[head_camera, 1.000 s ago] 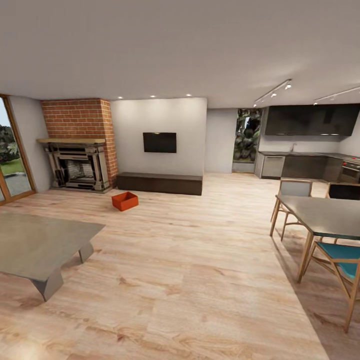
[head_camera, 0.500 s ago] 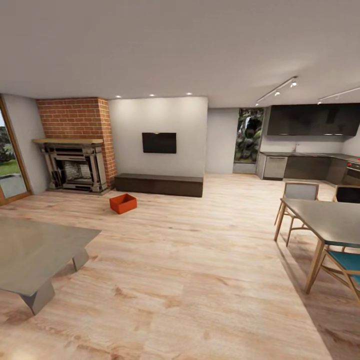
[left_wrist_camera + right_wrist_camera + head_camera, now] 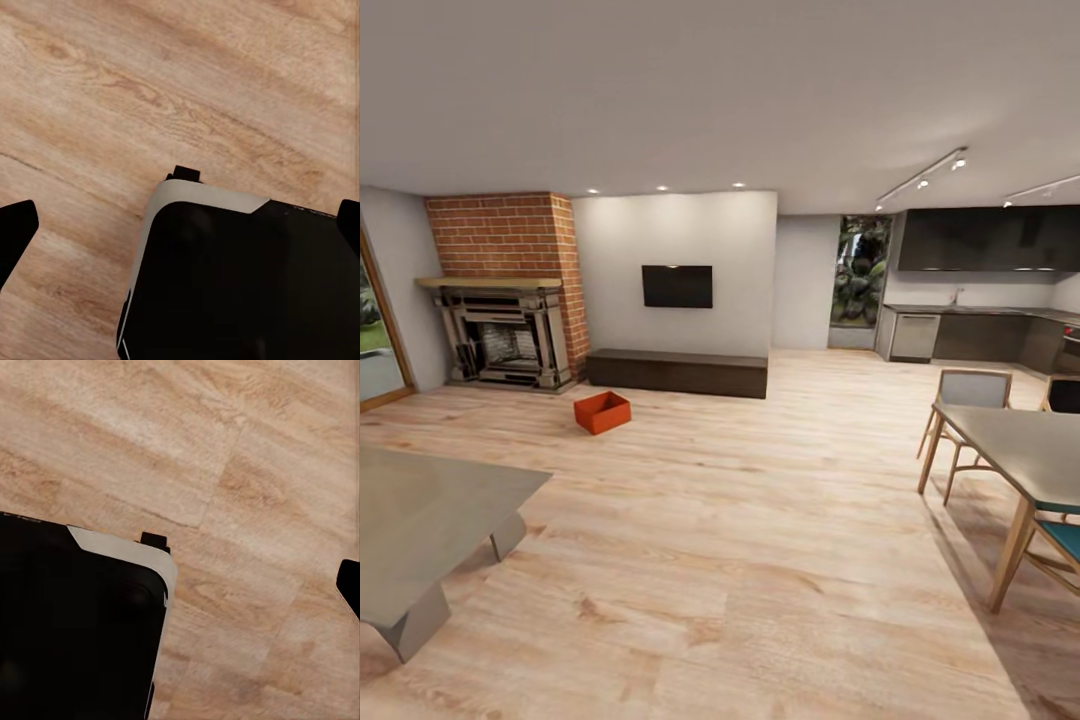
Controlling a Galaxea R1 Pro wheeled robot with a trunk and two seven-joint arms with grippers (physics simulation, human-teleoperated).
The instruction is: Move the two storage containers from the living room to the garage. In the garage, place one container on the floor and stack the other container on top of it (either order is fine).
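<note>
Plank floor (image 3: 760,560), container (image 3: 602,412), grey table (image 3: 420,520)

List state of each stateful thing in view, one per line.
storage container: upright, open top, alone on the wood floor in front of the TV bench.
TV: screen dark.
fireplace: no flame seen.
left gripper: fingers wide apart, empty.
right gripper: one fingertip at frame edge; state unclear.
</note>
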